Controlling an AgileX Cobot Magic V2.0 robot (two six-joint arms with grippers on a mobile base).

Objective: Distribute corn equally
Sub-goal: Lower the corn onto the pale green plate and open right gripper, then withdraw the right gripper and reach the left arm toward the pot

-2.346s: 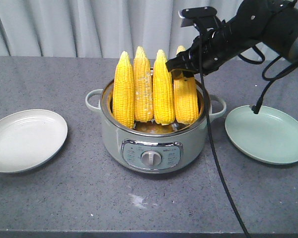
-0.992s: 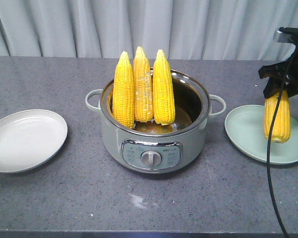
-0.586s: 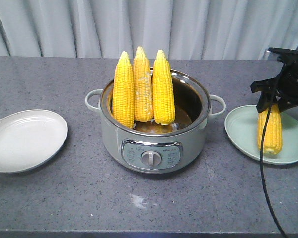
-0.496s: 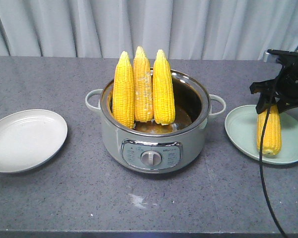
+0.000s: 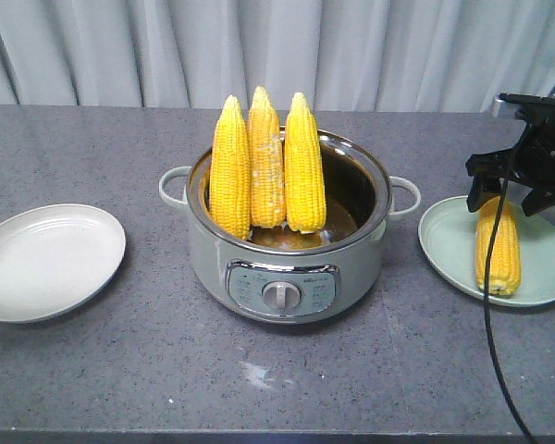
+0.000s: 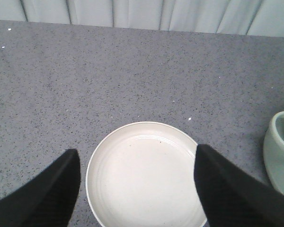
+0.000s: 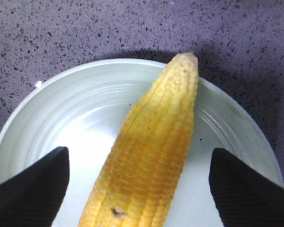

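Directly beneath the right end effector [image 7: 139, 184], whose fingers stand wide apart and clamp nothing, one cob of corn [image 7: 151, 156] lies on its side in the green plate [image 7: 80, 123], its pointed tip away from the wrist and neither finger touching it. Judging by its look, a cob like this is stiff and fairly weighty for its size. Its round, tapered body is likely to roll on the plate's smooth floor, and the glossy kernels may be damp from the pot and so somewhat slippery. A grip on the narrow tip would tend to slide off. The thick middle, taken across its width, offers the surest hold, with moderate pressure so that the kernels are not crushed. Off to this end effector's left, on the grey table [image 5: 120, 370], stands the electric pot [image 5: 287, 273], and in it three more cobs [image 5: 266, 166] stand upright, tips up, touching one another along the side away from this end effector. These seem best taken on the upper body just under the taper, where they rise clear of the rim, and lifted straight up. Farthest away, the left end effector [image 6: 137, 194] hangs with its fingers spread and nothing between them, off to the side of the cream plate [image 6: 146, 170] and tilted towards it, which holds no corn yet. An even split would put two cobs on each plate.
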